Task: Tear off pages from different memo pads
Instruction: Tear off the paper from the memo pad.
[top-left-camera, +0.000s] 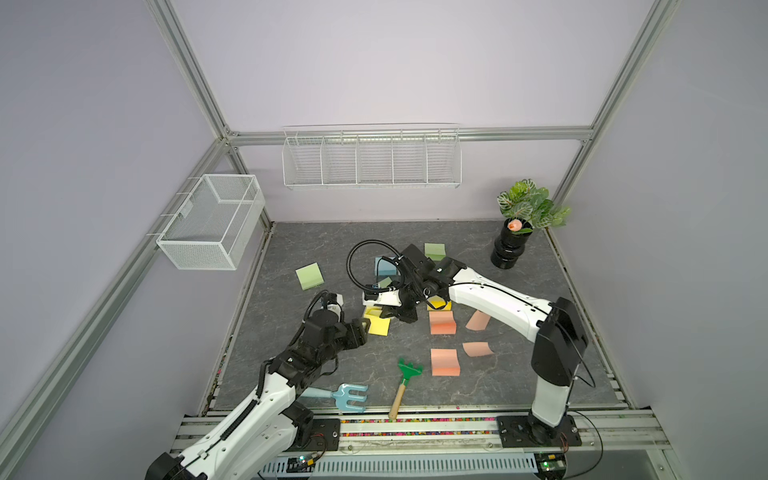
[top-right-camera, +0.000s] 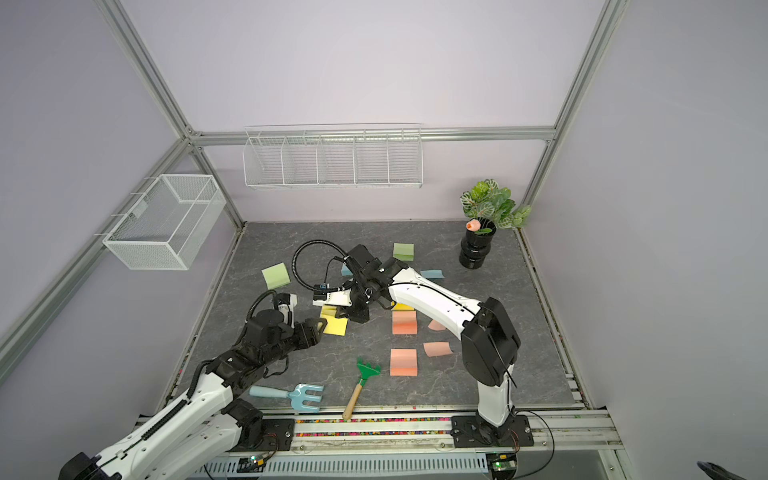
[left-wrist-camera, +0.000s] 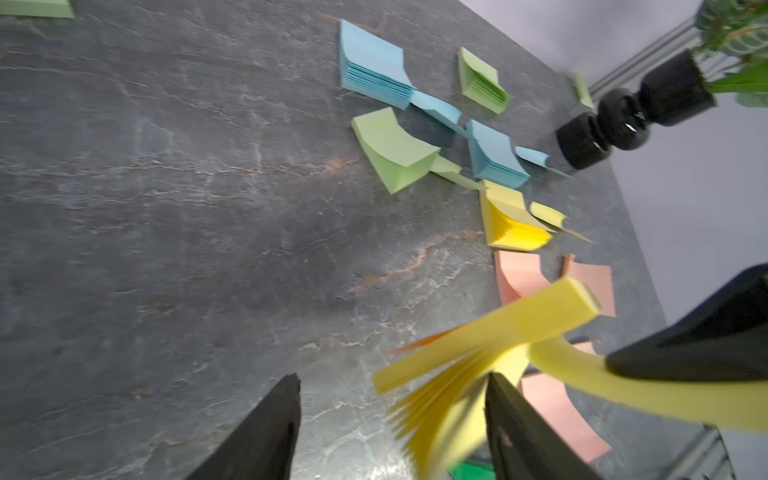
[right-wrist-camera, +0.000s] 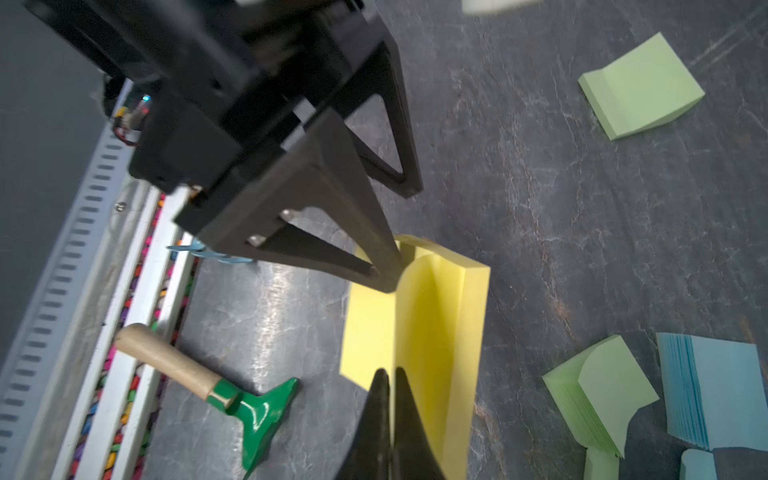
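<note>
Yellow pad (top-left-camera: 379, 325) (right-wrist-camera: 453, 316) hangs in the air above the grey table (top-left-camera: 299, 245), a bit left of the middle, right between the two grippers. Its top sheet, the yellow page (right-wrist-camera: 415, 320) (left-wrist-camera: 582, 374), curls up off the pad. The right gripper (right-wrist-camera: 390, 372) pinches this page by its loose edge. Its two fingers are pressed tight together with the paper between them.

The left gripper (right-wrist-camera: 399, 237) (top-left-camera: 361, 326) has its fingers spread wide. One fingertip pushes on the other end of the pad. The other finger hangs over bare table, so this gripper grabs nothing. In the left wrist view the sheets of the pad fan out by that finger and look blurry.

More paper lies around. A second yellow pad (top-left-camera: 440, 306) peeks out from under the right arm. Next to it is an orange pad (top-left-camera: 442, 323), and a second orange pad (top-left-camera: 445, 362) lies nearer the front. A loose orange page (top-left-camera: 478, 349) and a second orange page (top-left-camera: 478, 321) lie just beside them. A blue pad (top-left-camera: 383, 266) is half hidden behind the right arm. One green pad (top-left-camera: 309, 276) lies off to the left, and a back green pad (top-left-camera: 434, 250) lies by the far wall.

At the front edge lie a green rake (top-left-camera: 403, 386) and a blue fork (top-left-camera: 349, 397). A black vase (top-left-camera: 510, 247) with leaves stands in the back corner.
</note>
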